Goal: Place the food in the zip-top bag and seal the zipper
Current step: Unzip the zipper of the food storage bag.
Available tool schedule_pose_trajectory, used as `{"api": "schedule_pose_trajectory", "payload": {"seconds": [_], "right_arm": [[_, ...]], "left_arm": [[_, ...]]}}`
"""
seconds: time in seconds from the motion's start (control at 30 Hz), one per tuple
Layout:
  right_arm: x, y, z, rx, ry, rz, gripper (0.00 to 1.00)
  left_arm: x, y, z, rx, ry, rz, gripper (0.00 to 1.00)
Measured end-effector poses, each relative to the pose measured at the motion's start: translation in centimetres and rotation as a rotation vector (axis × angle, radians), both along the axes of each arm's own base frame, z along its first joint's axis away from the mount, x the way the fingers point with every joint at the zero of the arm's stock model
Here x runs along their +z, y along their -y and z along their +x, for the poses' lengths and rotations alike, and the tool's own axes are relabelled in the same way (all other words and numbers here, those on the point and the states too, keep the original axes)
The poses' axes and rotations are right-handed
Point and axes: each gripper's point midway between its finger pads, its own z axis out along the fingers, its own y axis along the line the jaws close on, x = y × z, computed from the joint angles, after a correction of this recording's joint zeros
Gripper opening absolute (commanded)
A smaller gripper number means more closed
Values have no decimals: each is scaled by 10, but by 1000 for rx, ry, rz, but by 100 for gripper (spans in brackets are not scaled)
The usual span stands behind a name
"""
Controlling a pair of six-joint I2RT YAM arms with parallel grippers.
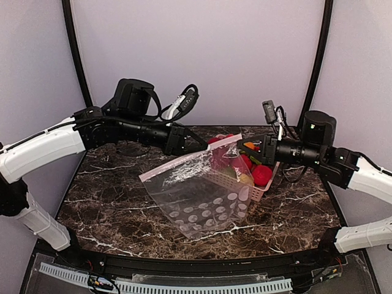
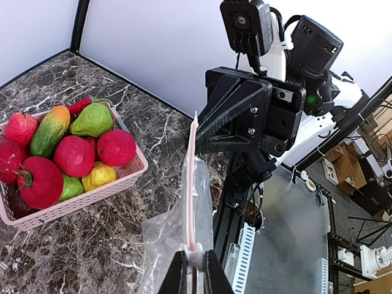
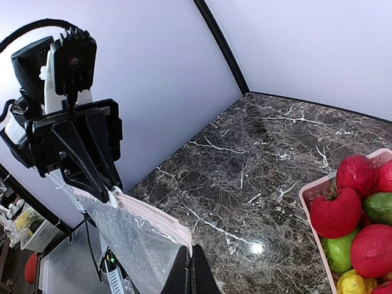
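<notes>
The zip-top bag (image 1: pixel 202 196) is clear with whitish dots. It hangs stretched between both grippers above the table, and its lower part hangs free above the marble. My left gripper (image 2: pixel 195 269) is shut on the white slider of the pink zipper (image 2: pixel 193 184). My right gripper (image 3: pixel 193 260) is shut on the far end of the bag's mouth edge, where the zipper (image 3: pixel 153 214) ends. In the top view the zipper (image 1: pixel 184 160) runs slanted from the left gripper (image 1: pixel 195 147) side to the right gripper (image 1: pixel 242 145). The food (image 2: pixel 73 156) is red, green and yellow toy fruit, and it lies in the pink basket (image 2: pixel 79 199). I see no food inside the bag.
The pink lattice basket (image 1: pixel 260 191) stands right of centre, partly behind the bag, below the right arm. The dark marble table (image 1: pixel 110 202) ends at a black rim on every side. Grey walls and black corner posts (image 1: pixel 76 55) close in the back.
</notes>
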Motion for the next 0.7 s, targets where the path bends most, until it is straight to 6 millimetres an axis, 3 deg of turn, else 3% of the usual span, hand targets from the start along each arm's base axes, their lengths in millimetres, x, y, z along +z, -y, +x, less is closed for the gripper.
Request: {"api": "schedule_pose_trajectory", "payload": {"seconds": [0.7], "right_arm": [[-8, 27, 24, -109, -38, -23, 0]], "left_arm": [[-13, -37, 15, 110, -36, 28, 1]]}}
